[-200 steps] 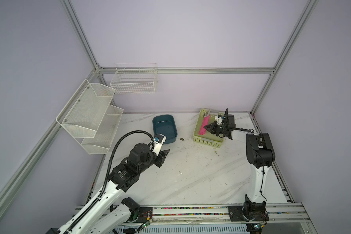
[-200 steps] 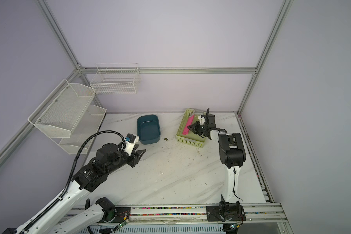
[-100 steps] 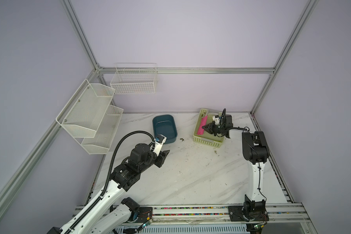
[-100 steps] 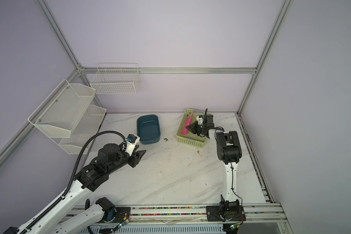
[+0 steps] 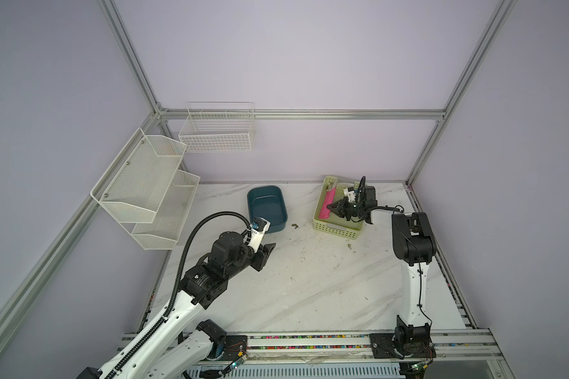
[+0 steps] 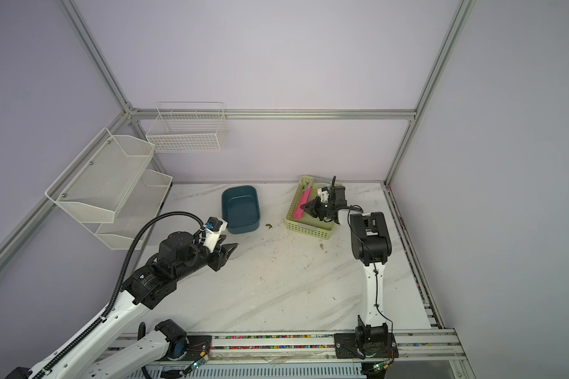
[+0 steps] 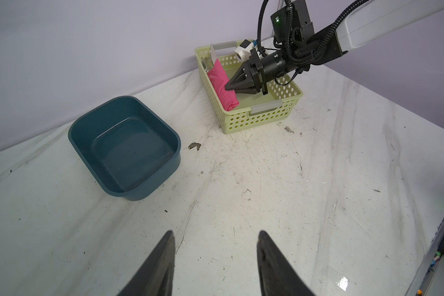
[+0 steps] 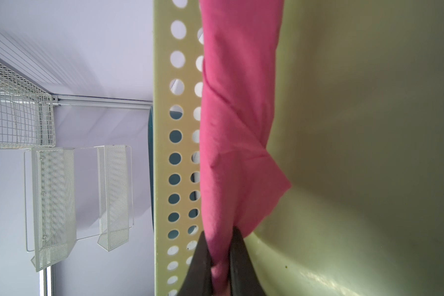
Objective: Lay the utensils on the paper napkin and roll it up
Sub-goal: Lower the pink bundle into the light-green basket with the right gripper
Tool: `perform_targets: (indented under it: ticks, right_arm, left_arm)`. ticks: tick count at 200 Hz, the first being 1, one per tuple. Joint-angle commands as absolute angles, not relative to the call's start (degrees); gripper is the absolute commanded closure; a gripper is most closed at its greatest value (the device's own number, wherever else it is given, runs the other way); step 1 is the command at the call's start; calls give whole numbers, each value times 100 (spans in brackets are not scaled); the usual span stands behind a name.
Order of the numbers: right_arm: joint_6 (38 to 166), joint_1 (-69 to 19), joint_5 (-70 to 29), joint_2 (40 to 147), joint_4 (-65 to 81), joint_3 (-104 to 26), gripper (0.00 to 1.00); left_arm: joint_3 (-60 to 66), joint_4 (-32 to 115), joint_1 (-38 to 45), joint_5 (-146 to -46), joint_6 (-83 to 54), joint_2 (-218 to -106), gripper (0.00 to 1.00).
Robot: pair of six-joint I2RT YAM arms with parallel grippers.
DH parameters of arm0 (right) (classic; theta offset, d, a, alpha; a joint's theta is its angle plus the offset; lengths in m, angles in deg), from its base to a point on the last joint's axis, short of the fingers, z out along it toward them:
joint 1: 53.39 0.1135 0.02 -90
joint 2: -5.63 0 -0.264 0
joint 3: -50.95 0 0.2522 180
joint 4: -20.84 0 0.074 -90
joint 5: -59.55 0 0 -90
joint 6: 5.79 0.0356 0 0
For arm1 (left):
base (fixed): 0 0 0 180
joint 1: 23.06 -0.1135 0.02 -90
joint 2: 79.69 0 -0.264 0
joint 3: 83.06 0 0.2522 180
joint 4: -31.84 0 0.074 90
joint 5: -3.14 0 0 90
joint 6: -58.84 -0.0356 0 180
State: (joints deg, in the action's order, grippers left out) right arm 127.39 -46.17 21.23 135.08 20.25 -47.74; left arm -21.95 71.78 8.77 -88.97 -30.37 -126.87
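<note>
The rolled paper napkin (image 8: 239, 128) conceals the utensils (image 7: 206, 63); only metal tips show past the end farthest from the right gripper (image 8: 220, 235), too small to identify. The right wrist view crops that end. The left gripper (image 7: 215, 233) is cropped at its finger bases.

A dark teal plastic tub (image 5: 266, 206) and a pale green perforated basket (image 5: 339, 229) stand apart on the white marbled bench (image 5: 309, 279); white mesh shelves (image 5: 145, 183) and a wire basket (image 5: 217, 131) hang on the walls.

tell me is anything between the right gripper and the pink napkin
Nothing visible stands between them: the right gripper is shut on the pink napkin inside the green basket, beside its perforated wall.
</note>
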Motion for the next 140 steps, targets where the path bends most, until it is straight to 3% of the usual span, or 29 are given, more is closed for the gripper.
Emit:
perform_targets:
  ticks: [1, 140]
  right_arm:
    - [12677, -4636, 2308, 13396, 2013, -4660, 100]
    - [12396, -4639, 2051, 13417, 1055, -4660, 100]
  left_arm:
    - [-2370, 6963, 814, -9013, -3154, -12683, 49]
    - [-2353, 6969, 691, -9165, -3135, -12760, 49]
